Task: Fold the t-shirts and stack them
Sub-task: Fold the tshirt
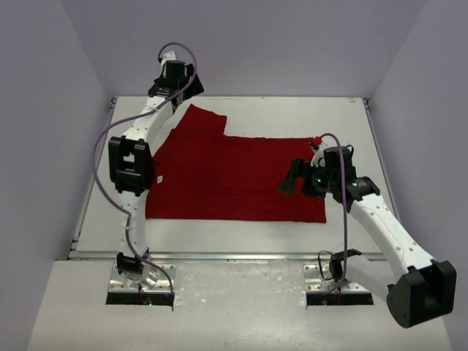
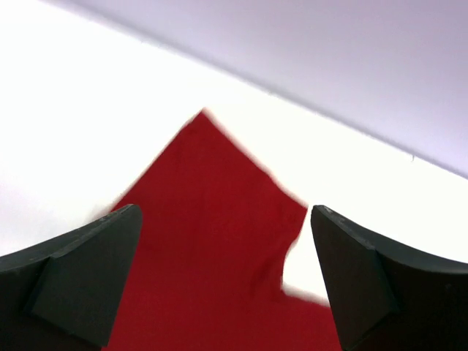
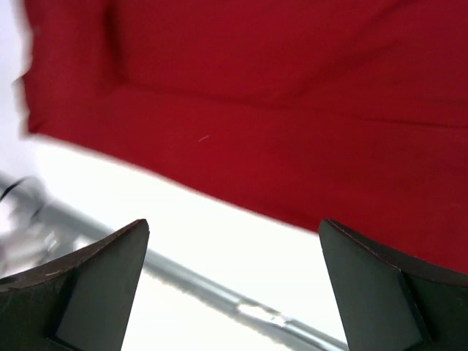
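**A:** Garment state?

**B:** One deep-red t-shirt (image 1: pixel 227 175) lies flat in the middle of the table (image 1: pixel 292 113). The body reads as a rough rectangle, and one sleeve (image 1: pixel 201 121) juts out toward 11 o'clock. No other garment is in view and no stack has been begun.

**A:** Grippers?

**B:** Left gripper (image 2: pixel 225 219) hangs over that sleeve at the shirt's 11 o'clock. Its jaws are spread wide with nothing between them. Its wrist view shows the sleeve tip pointing at the far wall. Right gripper (image 3: pixel 234 227) hovers over the shirt's 4 o'clock part, jaws also wide apart and empty. Below it are the cloth's near edge, a strip of bare table and a metal rail (image 3: pixel 219 296). Neither gripper appears to touch the cloth.

**A:** Step in hand?

**B:** Judgement: the shirt is spread out and the sleeve fold is pending, so the task is at an early stage.

**A:** What does the next move call for?

**B:** Probably the left gripper comes down on the sleeve tip, pinches it and carries it toward 4 o'clock onto the body. Thin cloth on a smooth top needs a low approach, or the fingers will skate over it. The right gripper could pin the body against dragging.

**A:** Surface and room?

**B:** White table top with the rail along its 6 o'clock edge. Plain pale lilac-grey walls (image 1: pixel 241 44) at 9, 12 and 3 o'clock. The white is washed out in both wrist views.
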